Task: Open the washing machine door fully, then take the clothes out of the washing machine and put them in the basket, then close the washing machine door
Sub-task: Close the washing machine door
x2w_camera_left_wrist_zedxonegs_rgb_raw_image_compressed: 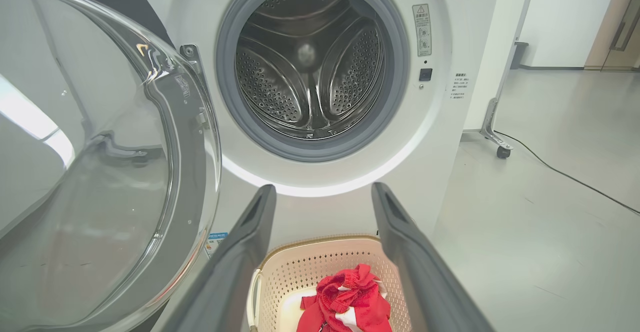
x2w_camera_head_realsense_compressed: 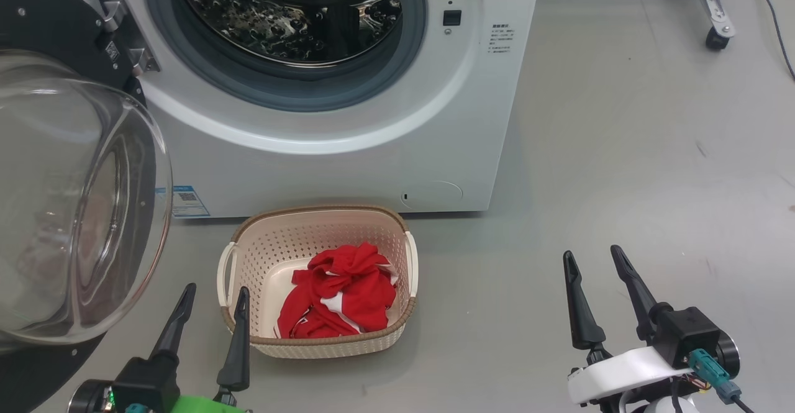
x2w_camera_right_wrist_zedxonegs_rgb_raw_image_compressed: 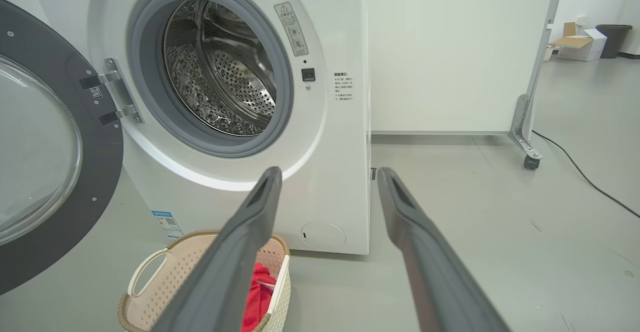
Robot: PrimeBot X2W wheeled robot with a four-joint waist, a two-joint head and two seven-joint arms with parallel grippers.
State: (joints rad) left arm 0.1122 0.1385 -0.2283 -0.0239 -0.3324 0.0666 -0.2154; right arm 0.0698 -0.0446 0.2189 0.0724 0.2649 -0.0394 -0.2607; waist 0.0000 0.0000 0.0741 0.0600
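Note:
The white washing machine (x2w_camera_head_realsense_compressed: 348, 158) stands open, its steel drum (x2w_camera_left_wrist_zedxonegs_rgb_raw_image_compressed: 310, 67) bare inside. The washing machine door (x2w_camera_head_realsense_compressed: 68, 202) hangs swung out to the left, its black rim and glass bowl facing me. Bright red clothes (x2w_camera_head_realsense_compressed: 341, 295) lie bunched in the cream basket (x2w_camera_head_realsense_compressed: 248, 258) on the floor before the machine. My left gripper (x2w_camera_head_realsense_compressed: 216, 290) is open just left of the basket's near corner, holding nothing. My right gripper (x2w_camera_head_realsense_compressed: 593, 258) is open over the floor, well right of the basket. The left wrist view looks over the basket (x2w_camera_left_wrist_zedxonegs_rgb_raw_image_compressed: 300, 267) and clothes (x2w_camera_left_wrist_zedxonegs_rgb_raw_image_compressed: 350, 297) toward the drum.
Grey floor (x2w_camera_head_realsense_compressed: 621, 152) stretches to the right of the machine. A white partition on a castor foot (x2w_camera_head_realsense_compressed: 717, 18) stands at the back right, with a black cable (x2w_camera_right_wrist_zedxonegs_rgb_raw_image_compressed: 580, 172) trailing over the floor. Boxes and a dark bin (x2w_camera_right_wrist_zedxonegs_rgb_raw_image_compressed: 607, 40) sit far off.

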